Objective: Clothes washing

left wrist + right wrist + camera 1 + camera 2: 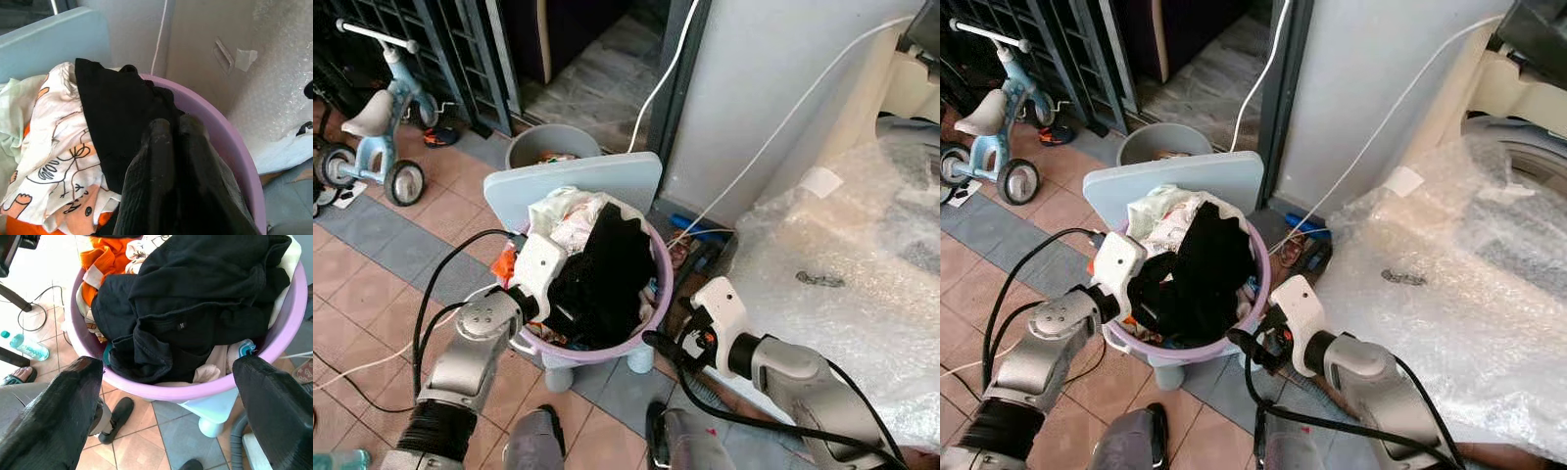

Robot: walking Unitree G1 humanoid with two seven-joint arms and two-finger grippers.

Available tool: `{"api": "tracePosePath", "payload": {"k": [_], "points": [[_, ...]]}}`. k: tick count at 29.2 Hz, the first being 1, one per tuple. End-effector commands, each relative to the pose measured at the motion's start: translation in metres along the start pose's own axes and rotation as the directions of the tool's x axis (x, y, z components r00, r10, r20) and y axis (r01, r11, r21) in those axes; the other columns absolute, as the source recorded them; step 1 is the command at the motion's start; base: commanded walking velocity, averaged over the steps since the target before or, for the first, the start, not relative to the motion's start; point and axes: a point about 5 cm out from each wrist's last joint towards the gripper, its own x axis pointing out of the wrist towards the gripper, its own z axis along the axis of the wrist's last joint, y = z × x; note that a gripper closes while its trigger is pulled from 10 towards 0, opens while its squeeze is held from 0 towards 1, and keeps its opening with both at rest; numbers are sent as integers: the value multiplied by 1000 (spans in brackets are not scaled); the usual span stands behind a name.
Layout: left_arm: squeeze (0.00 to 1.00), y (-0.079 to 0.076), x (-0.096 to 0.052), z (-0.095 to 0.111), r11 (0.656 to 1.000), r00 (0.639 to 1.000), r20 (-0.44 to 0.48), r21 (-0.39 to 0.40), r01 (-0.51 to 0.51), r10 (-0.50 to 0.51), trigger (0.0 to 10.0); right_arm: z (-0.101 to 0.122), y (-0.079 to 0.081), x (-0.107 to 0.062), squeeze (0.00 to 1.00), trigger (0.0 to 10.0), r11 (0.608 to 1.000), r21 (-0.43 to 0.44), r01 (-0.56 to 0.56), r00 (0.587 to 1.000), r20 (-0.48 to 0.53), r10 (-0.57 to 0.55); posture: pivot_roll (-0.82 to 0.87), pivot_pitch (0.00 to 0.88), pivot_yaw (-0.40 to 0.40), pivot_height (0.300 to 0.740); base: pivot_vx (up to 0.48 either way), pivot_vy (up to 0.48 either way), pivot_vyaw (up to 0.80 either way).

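A purple laundry basket [658, 284] stands on a pale blue stool [573, 181] in front of me, heaped with clothes. A black garment [607, 269] drapes over the top of the heap, beside a white printed cloth [54, 147] and an orange piece [105, 257]. My left gripper [556, 305] is at the basket's left rim, its fingers [161, 161] pressed together in the black garment. My right gripper [671, 338] hovers just outside the basket's right rim, spread wide open and holding nothing.
A washing machine under bubble wrap [842, 255] stands close on the right. Behind the stool is a grey bucket [548, 142], and a tricycle [377, 127] is at far left. Black cables [431, 294] loop over the tiled floor. A water bottle [29, 347] and a sandalled foot [14, 374] are nearby.
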Motion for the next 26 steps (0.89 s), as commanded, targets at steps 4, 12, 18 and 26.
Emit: {"api": "tracePosePath", "payload": {"k": [4, 12, 18, 26], "points": [[1000, -5, 11, -12, 992, 991, -98, 71, 102, -95, 10000, -11, -2, -7, 0, 10000, 999, 4, 42, 999, -23, -42, -17, 141, -32, 740, 0, 0, 0], [1000, 11, 21, -1, 970, 995, -27, 225, -88, 97, 10000, -19, 7, -8, 0, 10000, 998, 22, 53, 998, -34, -52, -22, 145, -22, 740, 0, 0, 0], [1000, 18, 22, -6, 969, 988, -28, 202, -143, 151, 10000, -14, 3, -5, 0, 10000, 999, -2, 54, 998, -18, -54, -16, 143, -28, 740, 0, 0, 0], [1000, 8, 28, -11, 972, 994, -39, 214, -94, 105, 10000, -10, 0, 0, 0, 10000, 999, -12, 53, 999, -8, -53, -6, 139, -34, 740, 0, 0, 0]]}}
